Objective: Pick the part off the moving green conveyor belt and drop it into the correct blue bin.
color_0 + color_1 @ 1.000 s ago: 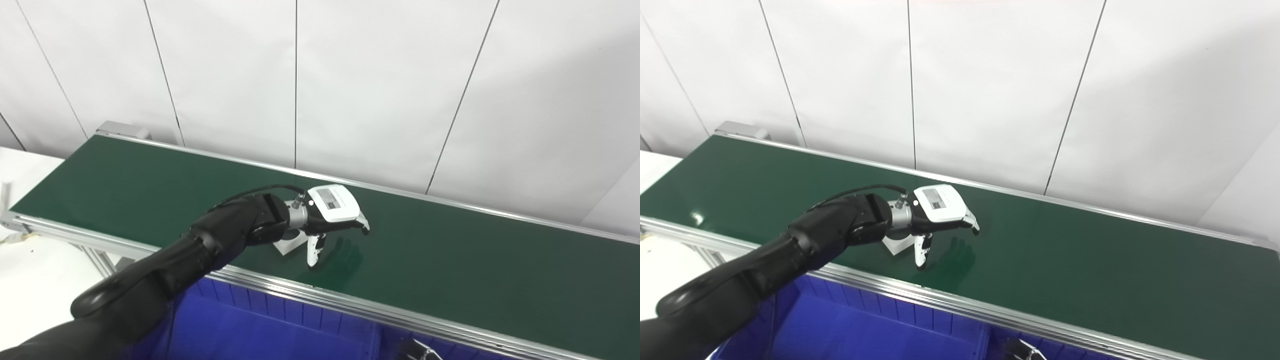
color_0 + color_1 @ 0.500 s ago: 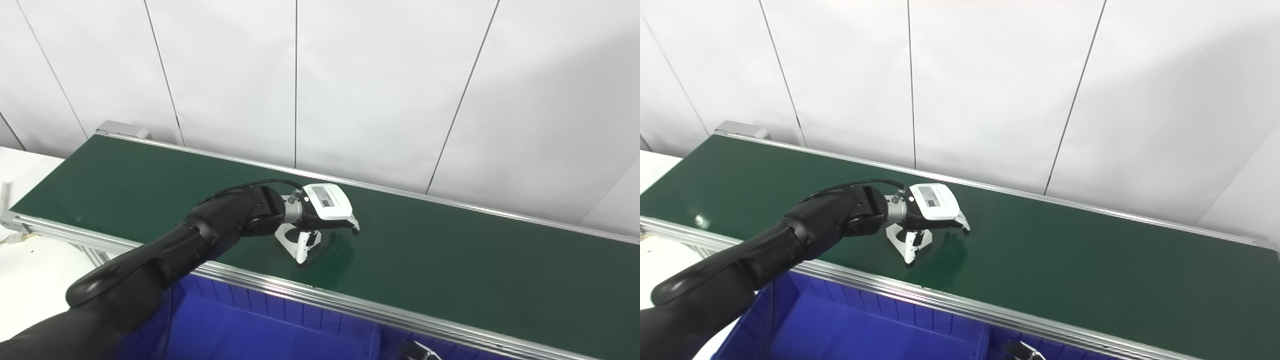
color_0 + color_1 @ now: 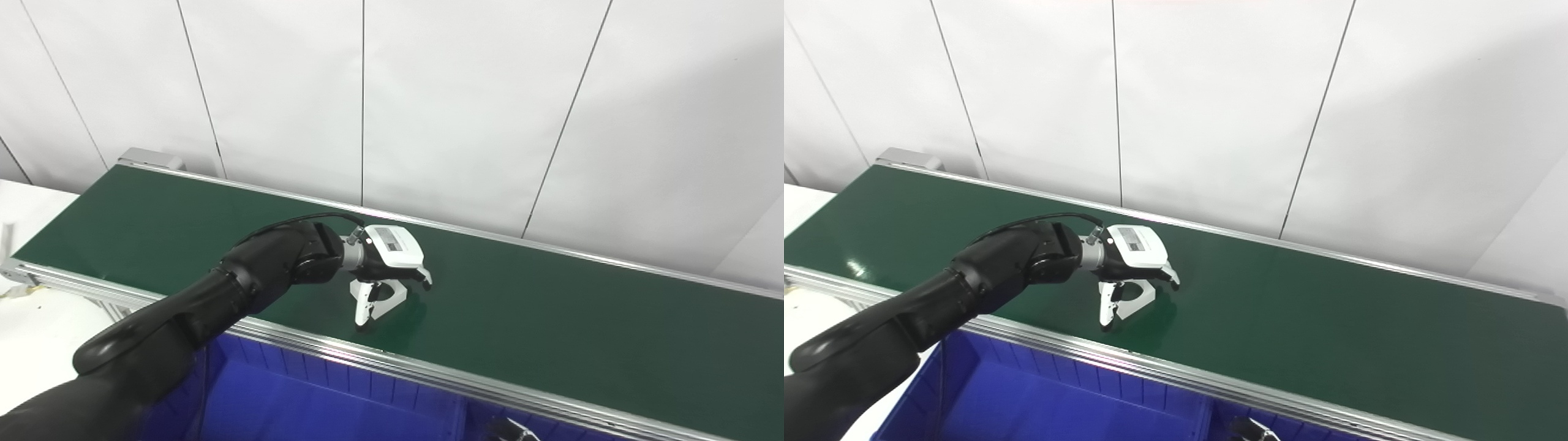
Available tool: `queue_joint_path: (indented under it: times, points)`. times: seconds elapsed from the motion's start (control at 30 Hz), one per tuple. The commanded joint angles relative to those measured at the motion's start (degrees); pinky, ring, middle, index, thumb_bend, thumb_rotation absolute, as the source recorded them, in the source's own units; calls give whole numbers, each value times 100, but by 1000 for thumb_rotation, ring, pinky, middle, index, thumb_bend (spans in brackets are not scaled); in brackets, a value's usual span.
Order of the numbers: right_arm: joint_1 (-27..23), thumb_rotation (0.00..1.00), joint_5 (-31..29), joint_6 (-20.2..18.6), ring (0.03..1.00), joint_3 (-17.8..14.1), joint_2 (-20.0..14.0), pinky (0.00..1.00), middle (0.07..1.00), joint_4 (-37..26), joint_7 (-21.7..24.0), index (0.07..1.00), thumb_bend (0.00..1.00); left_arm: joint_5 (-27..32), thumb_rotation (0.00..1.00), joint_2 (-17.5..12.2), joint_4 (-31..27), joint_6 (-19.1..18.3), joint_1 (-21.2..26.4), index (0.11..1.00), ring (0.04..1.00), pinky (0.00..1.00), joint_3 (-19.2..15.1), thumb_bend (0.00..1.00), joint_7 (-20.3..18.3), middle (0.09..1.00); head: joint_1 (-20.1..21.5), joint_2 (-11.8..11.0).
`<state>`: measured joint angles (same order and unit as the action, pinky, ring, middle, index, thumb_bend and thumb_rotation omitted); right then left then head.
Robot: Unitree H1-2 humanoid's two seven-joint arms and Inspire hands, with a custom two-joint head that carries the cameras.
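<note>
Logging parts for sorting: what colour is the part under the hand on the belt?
White part, clearest in the right eye view.

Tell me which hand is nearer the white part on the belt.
Left. The left hand sits directly over the white part; the right hand barely shows at the bottom edge.

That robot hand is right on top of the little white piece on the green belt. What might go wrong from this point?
The left hand arches over the white part but its fingers have not visibly closed on it. If the green conveyor belt carries the part onward, the grasp may land off-centre or miss. A loose hold might also let the part fall before it reaches the blue bin below the belt's near edge.
</note>
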<state>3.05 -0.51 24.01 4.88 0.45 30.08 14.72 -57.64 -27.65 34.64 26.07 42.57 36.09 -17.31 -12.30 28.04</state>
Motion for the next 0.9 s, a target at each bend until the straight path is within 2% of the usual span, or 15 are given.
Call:
queue_joint_path:
  times: [0.0,0.13,0.23,0.3,0.33,0.5,0.53,0.57,0.6,0.63,0.67,0.7,0.77,0.87]
  points:
    - [-8,260,-19,292,736,37,33,679,765,-209,-8,739,975,-39,232,-19,106,-49,342,843,846,820,-36,1000,311,852,29,31]
    - [48,273,-22,292,736,45,39,677,765,-278,-16,738,985,-148,233,108,577,30,424,837,834,798,82,1000,729,844,76,68]
    - [100,277,-13,292,737,63,43,677,766,-346,-27,738,989,-286,233,197,843,-51,433,828,826,786,213,1000,1119,839,130,101]
    - [135,278,14,292,736,87,39,679,767,-401,-60,739,986,-382,150,262,992,-192,428,829,829,791,289,1000,1331,849,144,121]
    - [149,283,27,292,734,99,36,674,766,-424,-81,739,986,-429,65,293,1059,-263,425,827,834,799,320,1000,1423,854,144,121]
    - [197,290,-23,292,732,123,36,667,767,-481,-87,740,988,-670,2,401,1341,-593,388,813,835,800,510,953,2108,852,168,164]
    - [201,284,-43,292,734,121,38,669,767,-485,-70,741,985,-678,0,421,1374,-646,377,775,749,737,529,871,2232,801,168,164]
    - [207,284,-45,292,734,125,39,670,767,-500,-69,741,985,-683,0,463,1463,-663,365,773,745,734,542,866,2541,798,172,178]
    - [210,286,-43,292,733,129,39,668,765,-511,-71,740,985,-683,0,501,1553,-663,360,694,650,632,560,814,2810,710,172,178]
    - [211,287,-37,292,732,133,37,667,765,-517,-77,740,984,-677,0,524,1625,-654,366,641,561,565,585,652,2992,652,172,178]
    - [217,288,-43,292,731,130,37,666,764,-525,-71,741,984,-639,0,553,1695,-622,369,609,505,523,588,551,3154,616,160,196]
    - [217,288,-50,292,730,128,36,667,763,-524,-60,740,984,-646,0,574,1745,-632,383,546,474,492,619,526,3243,575,160,196]
    - [216,281,-77,292,728,116,37,672,761,-511,-27,740,982,-653,0,599,1778,-677,411,489,440,408,664,505,3312,539,153,196]
    - [212,274,-100,292,729,102,38,677,759,-489,3,735,980,-590,0,595,1679,-757,440,481,425,338,668,501,3084,519,141,192]
